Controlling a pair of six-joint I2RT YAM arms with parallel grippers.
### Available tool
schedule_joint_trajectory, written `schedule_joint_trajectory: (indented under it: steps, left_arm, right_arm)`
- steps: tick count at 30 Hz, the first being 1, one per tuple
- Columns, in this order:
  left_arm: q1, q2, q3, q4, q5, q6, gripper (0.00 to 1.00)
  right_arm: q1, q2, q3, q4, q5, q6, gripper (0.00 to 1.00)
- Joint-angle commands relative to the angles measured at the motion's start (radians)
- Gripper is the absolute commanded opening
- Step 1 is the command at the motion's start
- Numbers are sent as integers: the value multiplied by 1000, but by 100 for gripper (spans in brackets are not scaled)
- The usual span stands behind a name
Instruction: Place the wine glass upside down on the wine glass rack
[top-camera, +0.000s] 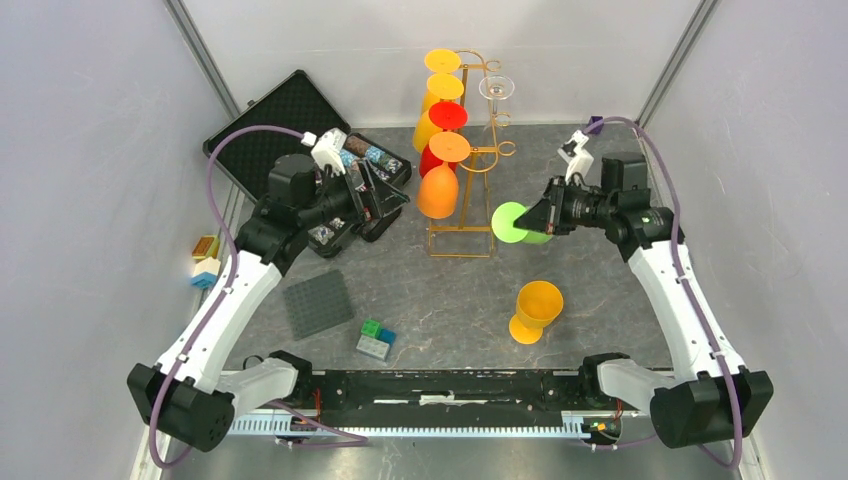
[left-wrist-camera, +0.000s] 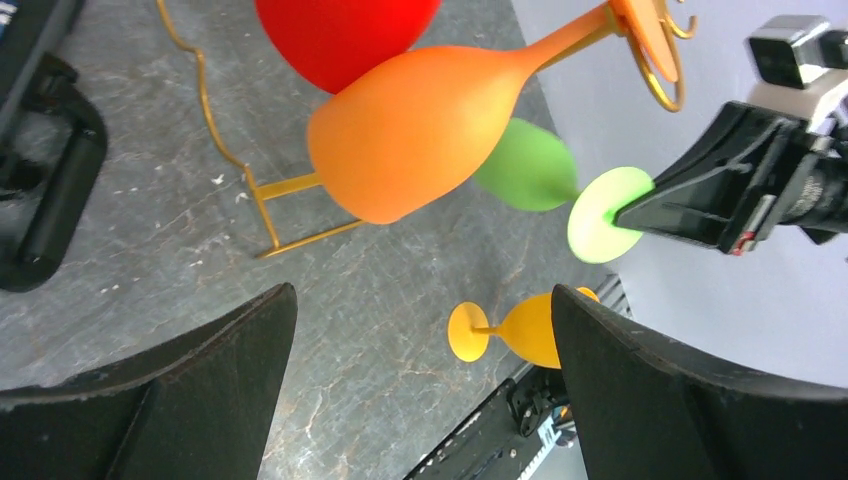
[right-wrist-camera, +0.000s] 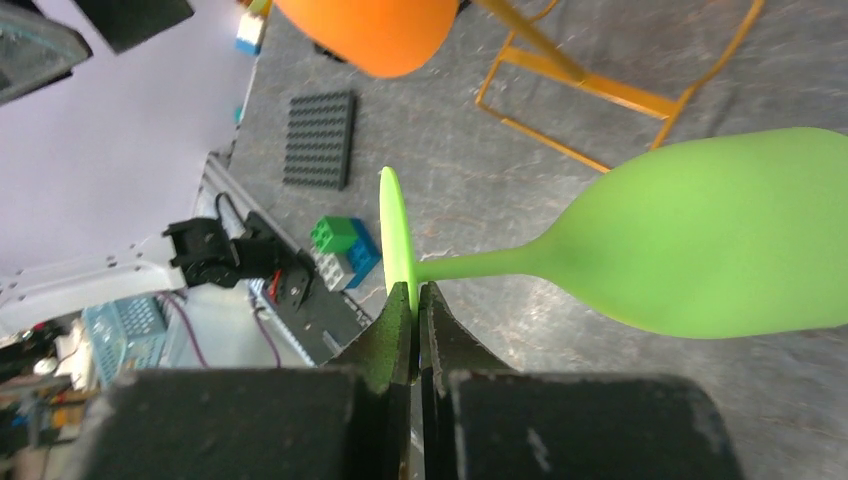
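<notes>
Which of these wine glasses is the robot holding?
The lime-green plastic wine glass: the right gripper clamps its round foot. The others hang on the gold wire rack, or stand untouched.

Bright, even overhead light, soft shadows; wrist views blur close up.

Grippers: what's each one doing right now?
Left gripper: open, holding nothing.
Right gripper: closed on the green wine glass, pinching its foot.

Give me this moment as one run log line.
right hand: shut on green wine glass foot | left hand: open, empty | state: tilted beside wine glass rack, not hung
</notes>
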Motion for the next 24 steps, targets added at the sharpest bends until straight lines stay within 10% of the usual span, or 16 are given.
schedule_joint_trajectory:
  steps: [1,24]
  left_arm:
    - [6,-49,-13,-52,-150,6,100]
    - [5,-152,-91,-75,-340,26,100]
  right_arm:
    - [-29,12,118,-40,116,-60,0]
    - [-65,160,356,53,212,90,0]
